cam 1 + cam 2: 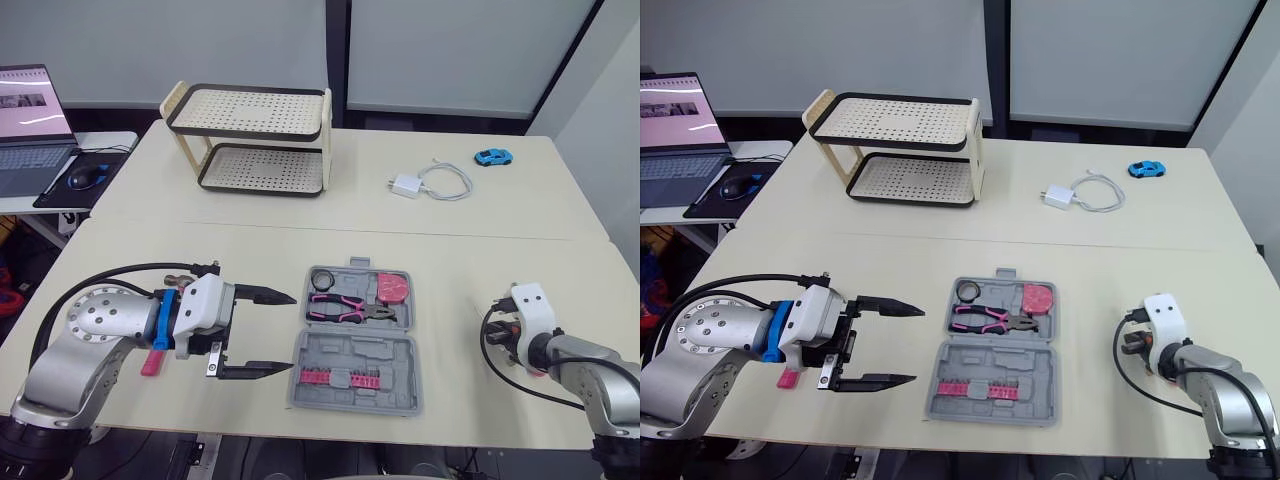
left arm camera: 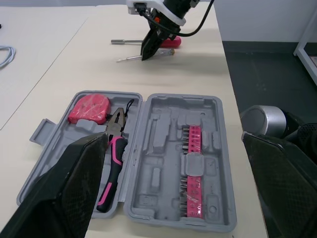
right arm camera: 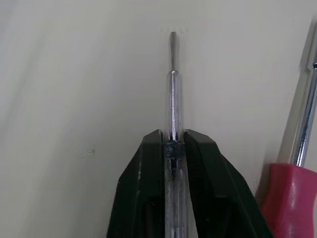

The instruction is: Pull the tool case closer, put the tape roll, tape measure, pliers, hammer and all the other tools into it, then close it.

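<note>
No text, brand, number or sign can be read. The laptop (image 1: pixel 30 125) on the side desk has a lit screen with content too small to make out. The grey tool case (image 1: pixel 355 345) near the table's front edge and the pink tape measure (image 2: pixel 89 108) inside it carry no legible marking. The white charger (image 1: pixel 405 186) toward the table's far right edge: print, if any, can't be told.
</note>
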{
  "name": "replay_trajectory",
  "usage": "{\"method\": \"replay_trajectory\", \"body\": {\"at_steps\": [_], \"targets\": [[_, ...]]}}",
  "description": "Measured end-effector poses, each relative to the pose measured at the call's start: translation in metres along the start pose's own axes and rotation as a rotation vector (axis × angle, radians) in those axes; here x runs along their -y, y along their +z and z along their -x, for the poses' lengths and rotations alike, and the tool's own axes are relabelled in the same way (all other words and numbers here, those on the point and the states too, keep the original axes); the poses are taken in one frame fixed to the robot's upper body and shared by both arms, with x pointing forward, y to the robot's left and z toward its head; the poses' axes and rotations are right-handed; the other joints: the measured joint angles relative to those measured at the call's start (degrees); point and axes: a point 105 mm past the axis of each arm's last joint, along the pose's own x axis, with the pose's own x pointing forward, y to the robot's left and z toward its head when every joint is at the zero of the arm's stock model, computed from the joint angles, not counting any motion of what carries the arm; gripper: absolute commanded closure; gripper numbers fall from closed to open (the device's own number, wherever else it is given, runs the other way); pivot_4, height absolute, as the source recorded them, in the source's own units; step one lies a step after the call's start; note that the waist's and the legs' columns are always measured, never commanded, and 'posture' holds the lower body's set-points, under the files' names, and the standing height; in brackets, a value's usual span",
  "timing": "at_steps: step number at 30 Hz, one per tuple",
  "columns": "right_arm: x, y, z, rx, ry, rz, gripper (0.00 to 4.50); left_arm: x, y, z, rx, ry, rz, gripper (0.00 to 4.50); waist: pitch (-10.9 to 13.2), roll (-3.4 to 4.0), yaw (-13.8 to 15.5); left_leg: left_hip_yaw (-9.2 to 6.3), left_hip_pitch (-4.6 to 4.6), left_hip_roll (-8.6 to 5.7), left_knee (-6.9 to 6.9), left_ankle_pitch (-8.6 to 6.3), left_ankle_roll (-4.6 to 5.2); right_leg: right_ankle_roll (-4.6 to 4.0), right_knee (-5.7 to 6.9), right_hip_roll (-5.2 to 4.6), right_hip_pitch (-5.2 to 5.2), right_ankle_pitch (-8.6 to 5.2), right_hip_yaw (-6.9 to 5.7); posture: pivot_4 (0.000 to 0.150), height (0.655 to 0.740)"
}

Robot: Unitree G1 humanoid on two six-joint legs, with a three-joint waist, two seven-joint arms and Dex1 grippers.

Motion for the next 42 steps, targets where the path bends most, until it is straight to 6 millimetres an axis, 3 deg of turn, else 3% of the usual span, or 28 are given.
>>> {"method": "replay_trajectory", "body": {"at_steps": [15,35,37,42], "targets": [[-0.08,0.024,0.008,0.149,0.121,-0.235,4.25,0.0,-0.001,0.0,-0.003,0.002,-0.003,0.0,0.0,0.05,0.0,0.0,-0.2,0.01,-0.07,0.0,0.0,0.0,0.01,0.02,-0.25,-0.01,0.02,0.15,0.735],[-0.066,-0.004,-0.001,0.101,-0.064,-0.385,4.25,0.001,-0.001,-0.006,0.008,-0.016,-0.002,0.0,0.0,0.07,-0.3,0.0,-0.19,0.02,-0.08,0.0,0.0,-0.01,0.05,0.02,-0.29,0.0,0.01,0.15,0.735],[-0.065,-0.004,-0.002,0.1,-0.065,-0.389,3.52,0.001,-0.001,-0.006,0.005,-0.014,-0.003,0.0,0.0,0.07,-0.4,0.0,-0.19,0.02,-0.09,0.0,0.0,-0.01,0.06,0.02,-0.29,0.0,0.01,0.15,0.735],[-0.059,-0.004,0.0,0.106,-0.082,-0.413,2.42,0.001,-0.001,-0.007,0.007,-0.011,-0.013,0.0,0.0,0.08,-0.4,0.0,-0.2,0.02,-0.08,0.0,0.0,-0.01,0.06,0.01,-0.28,0.0,0.01,0.15,0.735]]}}
